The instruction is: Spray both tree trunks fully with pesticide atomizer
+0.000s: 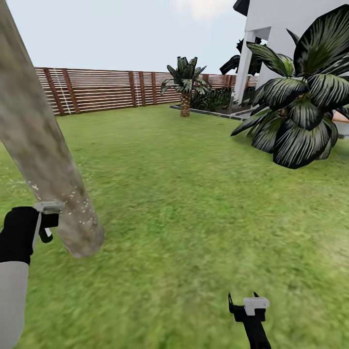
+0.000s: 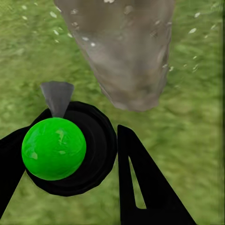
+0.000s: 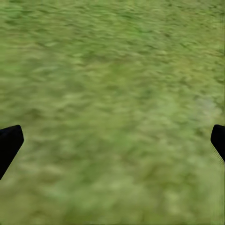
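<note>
Inventory, counted:

- Tree trunks, thick, mottled grey-beige: one (image 1: 43, 160), leaning across the head view, dotted with pale specks of pesticide (image 1: 77, 198) too many and too fine to count.
- Atomizers: one (image 2: 55, 147), green-topped with a grey nozzle.
- Grippers: two, the left gripper (image 1: 41, 220) and the right gripper (image 1: 244, 301); fingers seen per gripper, two.
- Short palms with scaly trunks: one (image 1: 185, 85).
- Broad-leaved dark plants: two (image 1: 303, 97).
- Slatted wooden fences: one (image 1: 106, 89).
- White buildings: one (image 1: 286, 24).
</note>
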Controlling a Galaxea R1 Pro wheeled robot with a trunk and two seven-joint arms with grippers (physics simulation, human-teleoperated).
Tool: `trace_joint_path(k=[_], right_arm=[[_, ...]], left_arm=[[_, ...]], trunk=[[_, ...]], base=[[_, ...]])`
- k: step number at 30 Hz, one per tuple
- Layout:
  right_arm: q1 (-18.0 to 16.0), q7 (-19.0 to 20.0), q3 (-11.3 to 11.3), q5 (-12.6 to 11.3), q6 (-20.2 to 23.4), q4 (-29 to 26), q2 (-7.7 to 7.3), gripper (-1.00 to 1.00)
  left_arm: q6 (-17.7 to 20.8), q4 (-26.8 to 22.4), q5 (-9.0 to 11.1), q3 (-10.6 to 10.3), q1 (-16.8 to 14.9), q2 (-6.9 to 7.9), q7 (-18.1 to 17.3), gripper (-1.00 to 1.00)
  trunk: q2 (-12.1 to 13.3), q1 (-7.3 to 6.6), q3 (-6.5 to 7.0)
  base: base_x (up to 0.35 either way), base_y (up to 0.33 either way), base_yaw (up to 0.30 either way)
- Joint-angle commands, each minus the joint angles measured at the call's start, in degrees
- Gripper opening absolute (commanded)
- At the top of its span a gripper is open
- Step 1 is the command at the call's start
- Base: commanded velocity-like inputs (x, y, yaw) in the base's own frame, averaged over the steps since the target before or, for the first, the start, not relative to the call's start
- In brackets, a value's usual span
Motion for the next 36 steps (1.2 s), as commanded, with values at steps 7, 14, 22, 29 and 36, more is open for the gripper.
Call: trace_joint_path(k=[7, 14, 22, 29, 36], right_arm=[[0.0, 0.0, 0.0, 0.0, 0.0, 0.0, 0.0, 1.0], [0.0, 0.0, 0.0, 0.0, 0.0, 0.0, 0.0, 1.0], [0.0, 0.0, 0.0, 0.0, 0.0, 0.0, 0.0, 1.0], [0.0, 0.0, 0.0, 0.0, 0.0, 0.0, 0.0, 1.0], [0.0, 0.0, 0.0, 0.0, 0.0, 0.0, 0.0, 1.0]], left_arm=[[0.0, 0.0, -0.1, 0.0, 0.0, 0.22, 0.0, -1.0], [-0.1, -0.5, -0.2, 0.1, -0.6, 0.28, 0.0, -1.0], [1.1, -3.2, -0.2, -0.1, -0.4, 0.18, 0.2, -1.0], [1.1, -3.3, -0.3, -0.1, -0.2, 0.0, 0.2, -1.0], [1.1, -3.3, -0.2, -0.3, -0.1, -0.03, 0.2, -1.0]], trunk=[[0.0, 0.0, 0.0], [0.0, 0.0, 0.0], [0.0, 0.0, 0.0], [0.0, 0.0, 0.0], [0.0, 0.0, 0.0]], base=[[0.077, -0.248, 0.0], [-0.076, -0.091, 0.153], [0.043, -0.048, 0.216], [0.174, -0.21, 0.008], [0.164, -0.231, 0.0]])
